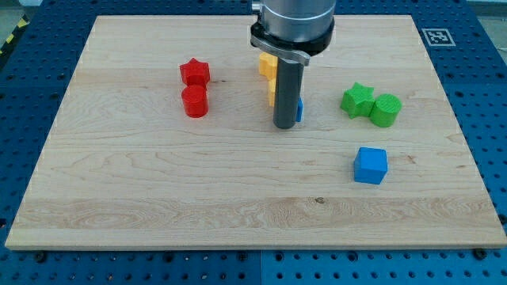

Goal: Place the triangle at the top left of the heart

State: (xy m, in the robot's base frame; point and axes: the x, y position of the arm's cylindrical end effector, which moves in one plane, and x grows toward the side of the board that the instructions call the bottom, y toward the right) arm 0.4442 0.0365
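Note:
My tip (284,127) rests on the board just below its middle top. A small blue block (299,109) shows as a sliver at the rod's right side, touching or nearly touching it; its shape is hidden. Two yellow blocks, one above the other, peek out from the rod's left side: the upper one (266,65) and the lower one (271,92). Their shapes are mostly hidden by the rod.
A red star (194,72) and a red cylinder (195,103) sit at the view's left of the rod. A green star (357,100) and a green cylinder (386,110) sit at the right. A blue cube (370,165) lies at the lower right. The wooden board (158,198) lies on a blue table.

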